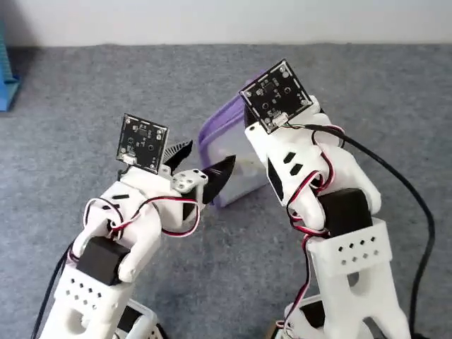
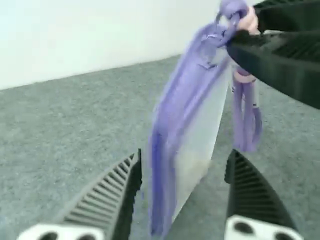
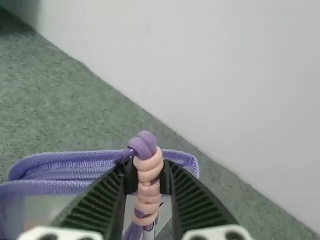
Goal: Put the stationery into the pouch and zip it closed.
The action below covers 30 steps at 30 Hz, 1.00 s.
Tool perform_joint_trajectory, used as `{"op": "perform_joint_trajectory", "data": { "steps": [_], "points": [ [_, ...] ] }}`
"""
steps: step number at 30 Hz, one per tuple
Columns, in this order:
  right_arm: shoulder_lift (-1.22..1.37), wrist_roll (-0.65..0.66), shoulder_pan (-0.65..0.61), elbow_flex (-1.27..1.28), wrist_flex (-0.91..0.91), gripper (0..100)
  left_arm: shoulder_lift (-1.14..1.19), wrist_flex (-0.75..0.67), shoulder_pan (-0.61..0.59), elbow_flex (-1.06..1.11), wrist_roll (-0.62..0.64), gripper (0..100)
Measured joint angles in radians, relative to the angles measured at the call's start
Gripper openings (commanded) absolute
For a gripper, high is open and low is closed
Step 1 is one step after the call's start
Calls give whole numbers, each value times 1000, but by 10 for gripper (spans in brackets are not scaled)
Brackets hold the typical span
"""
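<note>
The purple pouch [image 1: 224, 166] hung over the grey-covered table [image 1: 85, 92], toward its far edge and about midway between the side edges. It was held up at one end by the right hand [image 3: 147, 167], whose jaws were clamped together on the peach-and-purple cord pull [image 3: 145, 147] of the zipper. From that raised end the pouch's long axis ran steeply downward and toward the near edge of the table, so its zipper line sloped away from the right hand. The lower end of the pouch dropped into the gap of the left hand [image 1: 205, 157]. That hand had its jaws apart and held nothing, with one ribbed finger on each flat side of the pouch and neither seen pressing it. A pale shape behind the clear side panel [image 2: 200, 145] may have been the stationery already inside, but the left wrist view was too soft to be sure. The left hand was the nearer one to the free lower end, and the right hand already had the pull. The coming move therefore seemed to depend on the left hand closing across the pouch's thin side to anchor that end. The right hand could then draw the pull along the sloping axis, toward the anchored end, without the pouch simply following it.
</note>
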Motion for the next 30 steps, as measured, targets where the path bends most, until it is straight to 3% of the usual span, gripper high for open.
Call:
{"op": "perform_joint_trajectory", "data": {
  "steps": [11,18,24,30],
  "points": [
    [0,-2,0,0,2,8,0,106,-8,-81,-9,264],
    [0,-2,0,0,3,8,0,-63,-8,35,-15,263],
    [0,-2,0,0,6,8,69,-160,-8,68,-15,204],
    [0,-2,0,0,6,8,166,-180,9,2,-20,64]
  ]
}}
